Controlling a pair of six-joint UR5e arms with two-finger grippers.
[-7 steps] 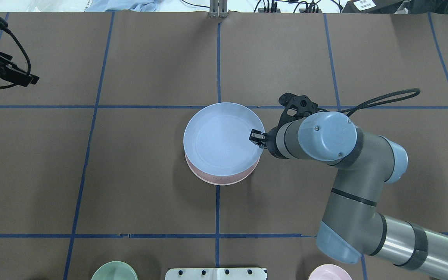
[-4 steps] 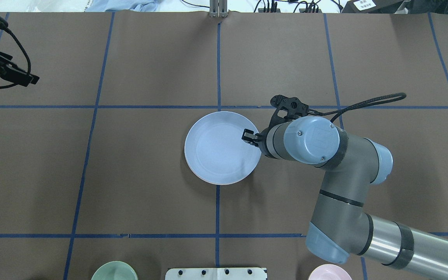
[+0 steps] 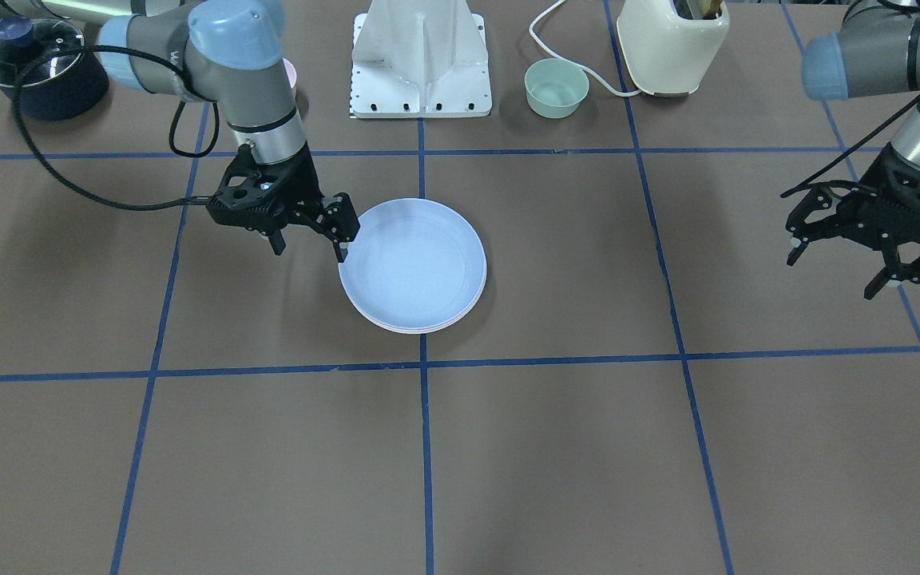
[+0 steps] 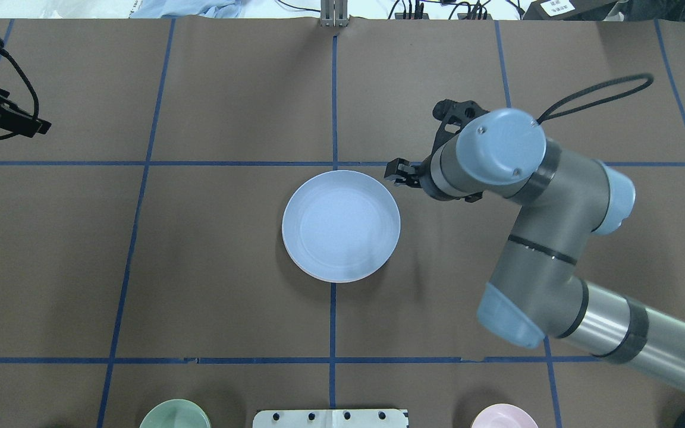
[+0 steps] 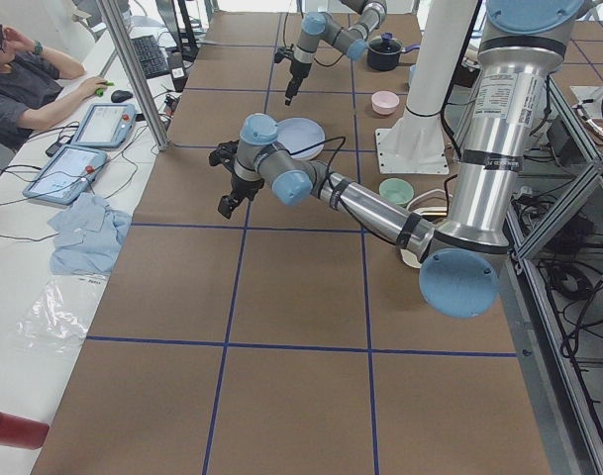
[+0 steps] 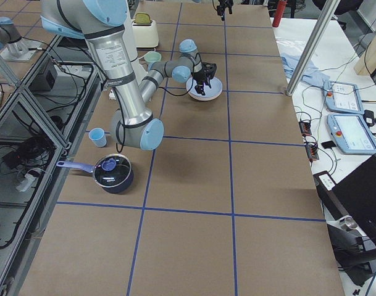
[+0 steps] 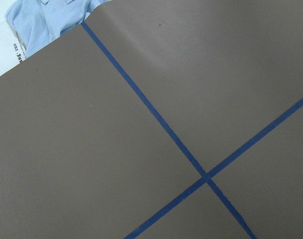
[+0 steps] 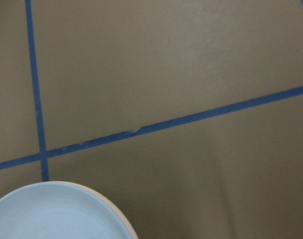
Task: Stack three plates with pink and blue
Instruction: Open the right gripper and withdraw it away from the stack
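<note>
plate stack (image 4: 341,226): laid flat mid-table (image 4: 229,267), hollow side up, blue on top; round, no long axis
right gripper (image 3: 308,242): spread, empty, held just beside stack rim
left gripper (image 3: 835,267): spread, empty, held well apart

— What lies under the blue plate (image 4: 341,226)?
— From overhead it covers everything below. Only a sliver of pink plate (image 8: 130,228) shows, at the right wrist view's bottom left; how many lie beneath, I cannot tell.
— And the bowls?
— The green bowl (image 4: 175,416) and pink bowl (image 4: 504,417) are both cut by the overhead's bottom edge.
</note>
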